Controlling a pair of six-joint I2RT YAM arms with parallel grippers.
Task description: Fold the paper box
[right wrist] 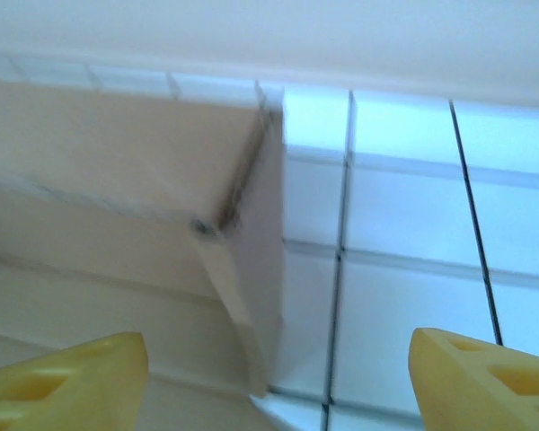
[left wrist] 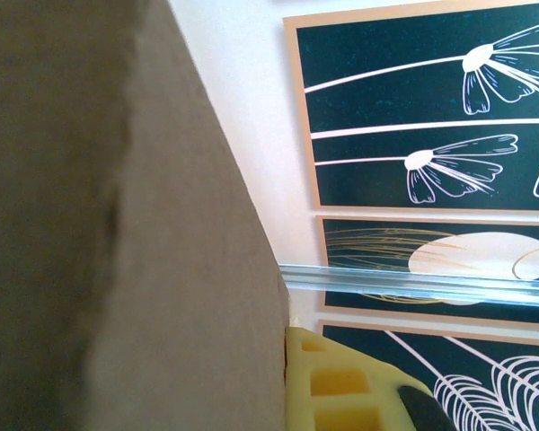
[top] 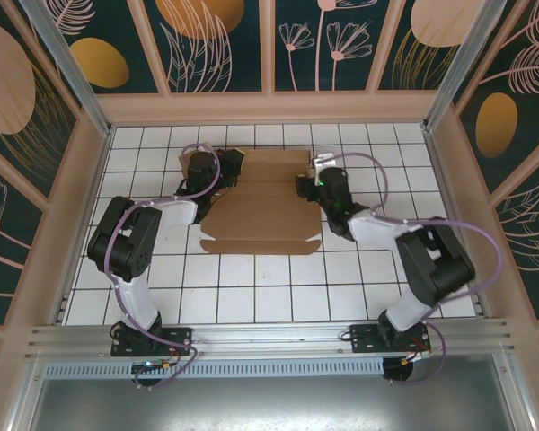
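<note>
The paper box (top: 260, 211) lies part-folded at the centre of the top view. My left gripper (top: 223, 169) is closed, its visible finger (left wrist: 341, 391) against a raised flap and apparently pinching it. My right gripper (right wrist: 278, 395) stands wide and empty, below the box corner at upper left of its view. I judge the cardboard light, stiff across its panels and weak at the creases. It is best held at the flap edges.

The paper box (top: 260, 215) is plain brown, the table (top: 251, 287) white-tiled, the fingers (right wrist: 63, 382) yellow, the walls (top: 225, 45) dark floral.

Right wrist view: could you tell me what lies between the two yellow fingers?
A raised corner of the paper box and, beside it, bare white tiles, in the right wrist view.
</note>
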